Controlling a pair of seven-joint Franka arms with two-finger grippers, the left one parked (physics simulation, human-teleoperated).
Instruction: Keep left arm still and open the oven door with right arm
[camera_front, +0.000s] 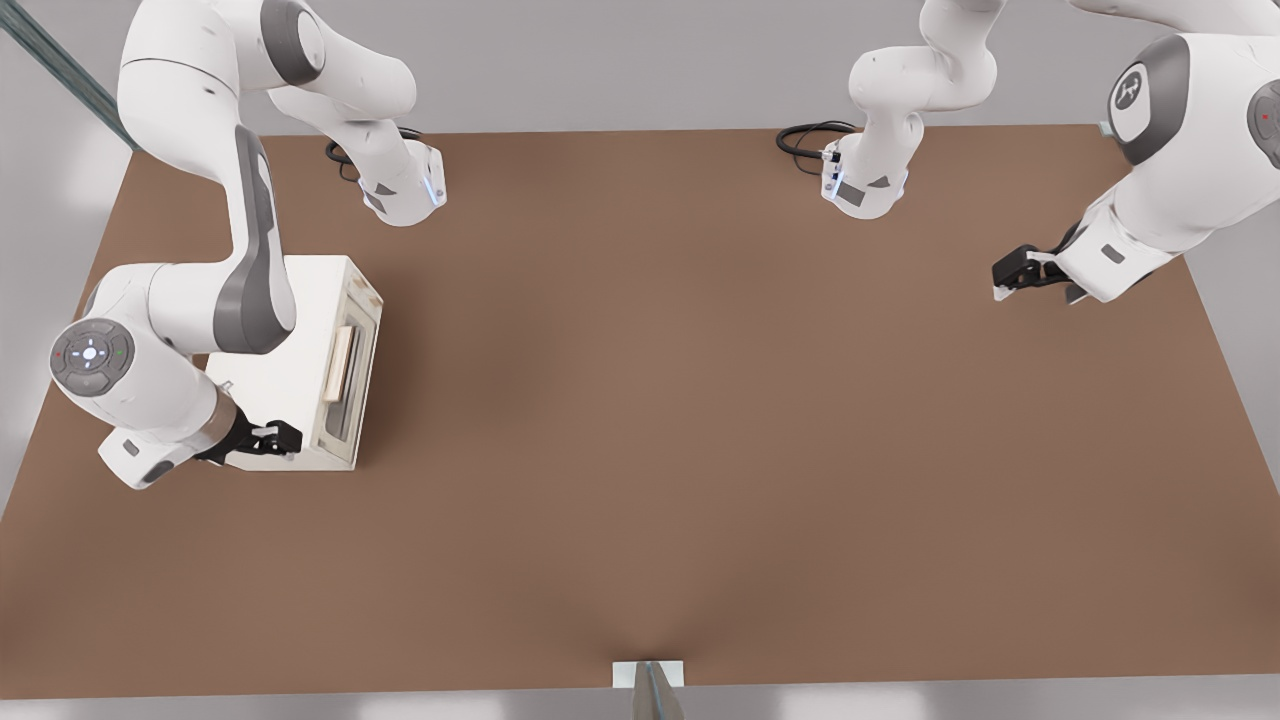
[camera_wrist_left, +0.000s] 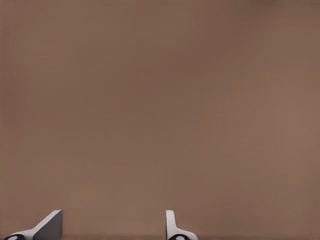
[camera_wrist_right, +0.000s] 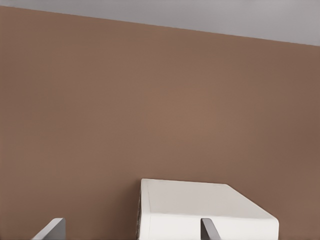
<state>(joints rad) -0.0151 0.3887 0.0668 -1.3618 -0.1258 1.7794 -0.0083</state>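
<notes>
The oven door (camera_front: 349, 375) — beige-framed, dark glass, pale wooden bar handle (camera_front: 338, 365) — is sitting closed; the right arm's gripper (camera_front: 283, 439) is hovering released over the oven (camera_front: 285, 400).

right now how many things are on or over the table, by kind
robot arms: 2 (right arm, gripper over the oven's top near the door edge, fingers open; left arm)
ovens: 1 (oven, oven door shut)
cables: 2 (cable, second cable)
total: 5
</notes>
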